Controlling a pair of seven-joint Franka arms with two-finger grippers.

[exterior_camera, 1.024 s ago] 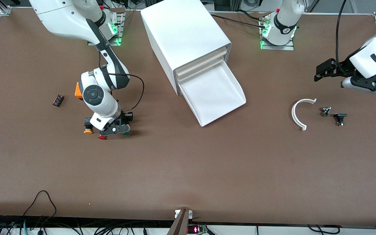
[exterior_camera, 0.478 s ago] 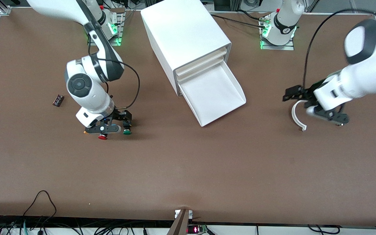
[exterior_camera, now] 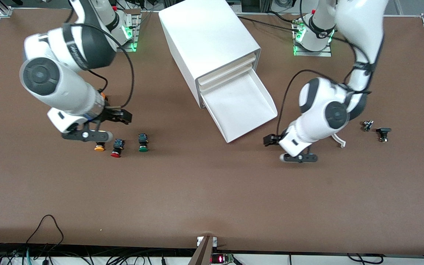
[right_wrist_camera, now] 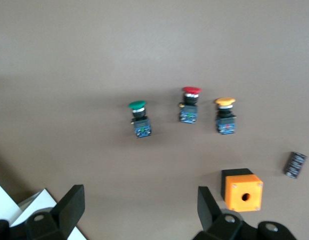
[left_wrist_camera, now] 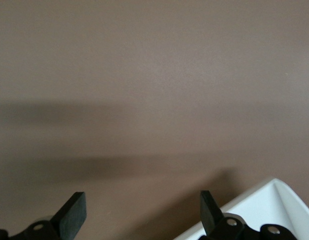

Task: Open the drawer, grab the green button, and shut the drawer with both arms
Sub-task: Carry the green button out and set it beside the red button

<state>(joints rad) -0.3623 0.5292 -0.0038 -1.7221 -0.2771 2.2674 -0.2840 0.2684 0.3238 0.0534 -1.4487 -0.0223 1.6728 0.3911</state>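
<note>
The lowest drawer (exterior_camera: 251,129) of the white cabinet (exterior_camera: 208,40) is pulled out, with nothing in it. The green button (exterior_camera: 143,142) (right_wrist_camera: 139,120) stands on the table toward the right arm's end, beside a red-capped one (exterior_camera: 116,148) and a yellow-capped one (exterior_camera: 99,147). My right gripper (exterior_camera: 126,117) (right_wrist_camera: 139,207) hangs open over the table just past these buttons, holding nothing. My left gripper (exterior_camera: 269,140) (left_wrist_camera: 142,210) is open and low beside the drawer's front corner (left_wrist_camera: 274,202), apart from it.
An orange box (right_wrist_camera: 242,189) and a small black part (right_wrist_camera: 294,165) lie near the buttons. A white curved piece (exterior_camera: 339,139), half hidden by the left arm, and two small dark parts (exterior_camera: 367,125) (exterior_camera: 383,133) lie toward the left arm's end.
The right gripper opened, let go of the green button and rose away from it. The left arm swung in from the table's end to the drawer's front corner.
</note>
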